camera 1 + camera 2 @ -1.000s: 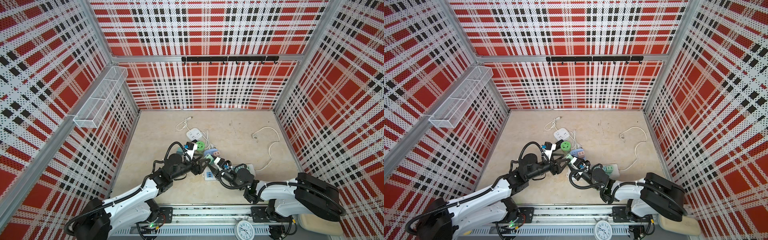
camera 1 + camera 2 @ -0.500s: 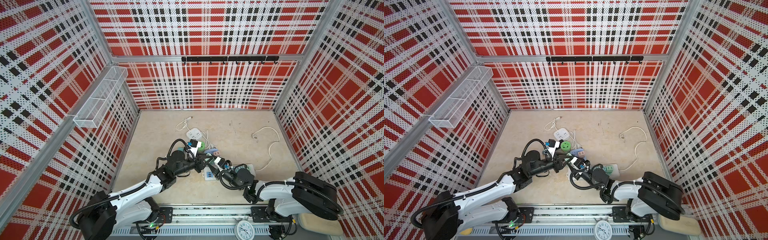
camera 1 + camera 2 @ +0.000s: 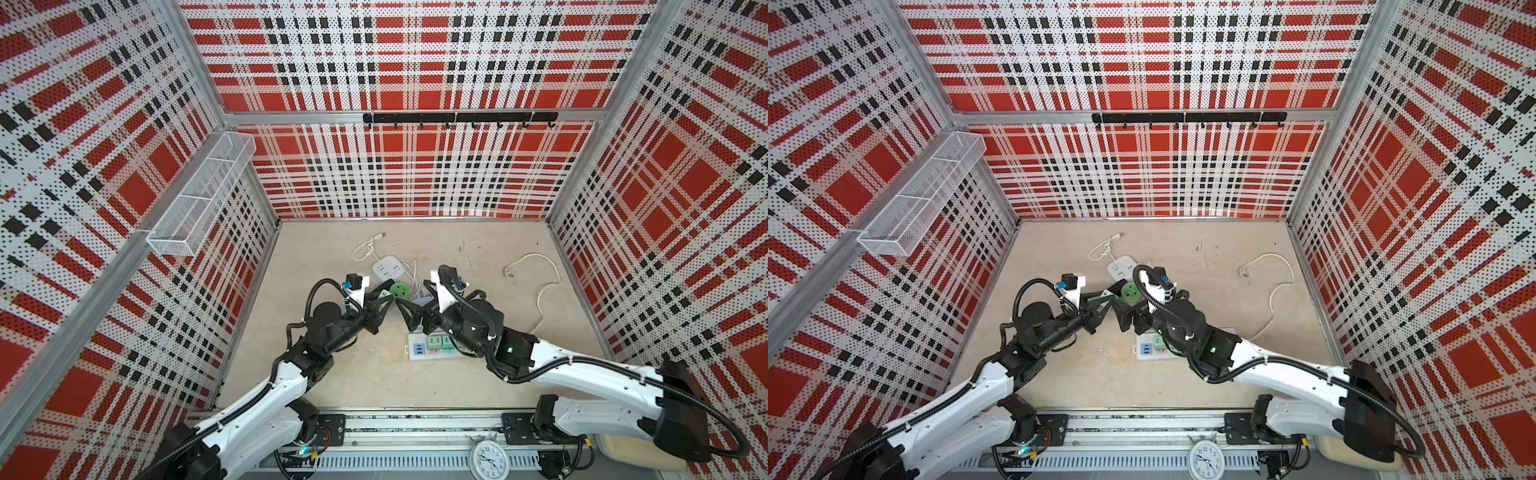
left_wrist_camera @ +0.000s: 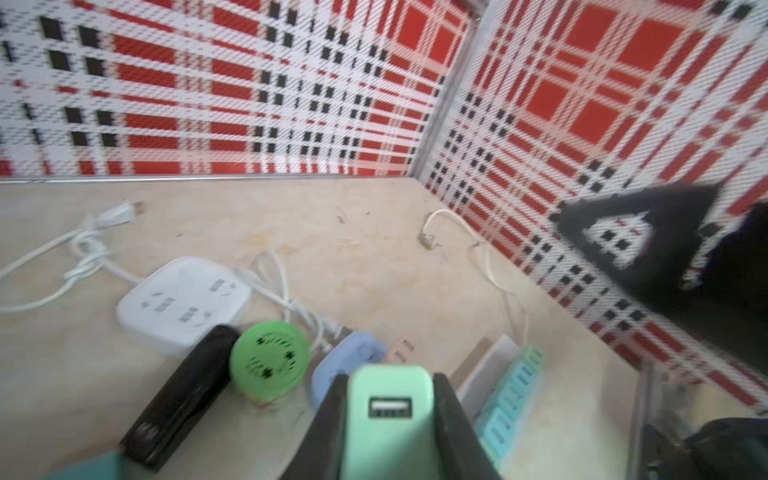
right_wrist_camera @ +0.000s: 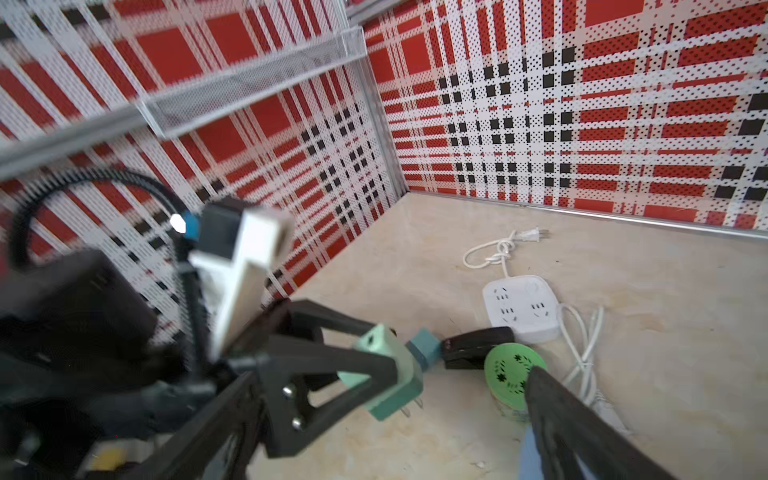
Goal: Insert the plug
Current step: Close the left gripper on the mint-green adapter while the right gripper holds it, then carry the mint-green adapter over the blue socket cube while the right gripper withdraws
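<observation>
I'm gripping the mint plug (image 5: 388, 374) tightly between the jaws of the left gripper (image 4: 390, 379), its prongs pointing down toward the tabletop (image 5: 673, 316). The right gripper (image 3: 412, 294) is standing wide open and empty, facing the left one just across from it, and the power strip (image 3: 430, 345) is lying beneath its wrist.

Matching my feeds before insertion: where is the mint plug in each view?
Top view: mint plug mid-floor, just left of the round green socket.
Top view: plug also left of it.
Left wrist: foreground, clamped between black fingers.
Right wrist: centre, prongs showing.
Shared landmark: that socket.
</observation>
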`<action>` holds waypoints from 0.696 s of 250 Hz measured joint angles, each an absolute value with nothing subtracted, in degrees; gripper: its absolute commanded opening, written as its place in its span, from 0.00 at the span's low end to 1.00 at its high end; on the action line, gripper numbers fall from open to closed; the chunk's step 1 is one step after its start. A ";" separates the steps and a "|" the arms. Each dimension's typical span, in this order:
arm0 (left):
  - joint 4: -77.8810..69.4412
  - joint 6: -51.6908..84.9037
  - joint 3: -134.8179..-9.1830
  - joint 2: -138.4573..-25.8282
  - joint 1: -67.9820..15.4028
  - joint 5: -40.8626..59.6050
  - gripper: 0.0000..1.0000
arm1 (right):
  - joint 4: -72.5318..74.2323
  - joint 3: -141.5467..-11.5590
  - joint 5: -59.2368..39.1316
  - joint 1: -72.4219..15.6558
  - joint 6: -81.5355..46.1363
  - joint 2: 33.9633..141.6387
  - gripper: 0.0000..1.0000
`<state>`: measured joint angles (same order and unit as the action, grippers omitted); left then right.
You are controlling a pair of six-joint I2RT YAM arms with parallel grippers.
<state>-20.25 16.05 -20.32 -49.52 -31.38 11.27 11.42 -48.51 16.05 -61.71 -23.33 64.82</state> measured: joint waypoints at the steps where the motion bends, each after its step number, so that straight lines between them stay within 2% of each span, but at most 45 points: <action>1: -20.14 16.01 -20.16 -49.45 -31.35 11.18 0.00 | 11.20 -48.66 16.01 -61.69 -23.55 64.69 1.00; 36: -18.17 9.45 -16.67 -47.81 -31.88 9.72 0.00 | 4.58 -52.07 13.30 -60.62 -29.23 60.60 1.00; 51: -17.98 6.48 -16.32 -47.64 -32.29 9.65 0.00 | 3.11 -52.71 12.32 -59.59 -31.22 59.55 0.95; 110: -19.03 -2.35 -16.10 -47.92 -35.09 12.69 0.00 | 0.89 -52.95 6.11 -54.39 -35.66 60.80 0.94; 174: -19.94 -8.78 -17.98 -60.31 -37.39 16.29 0.00 | 0.62 -52.73 5.15 -54.39 -35.88 60.73 0.94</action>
<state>-19.94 -8.78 -17.98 -60.31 -37.39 16.29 0.62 -52.73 5.15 -54.39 -35.88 60.73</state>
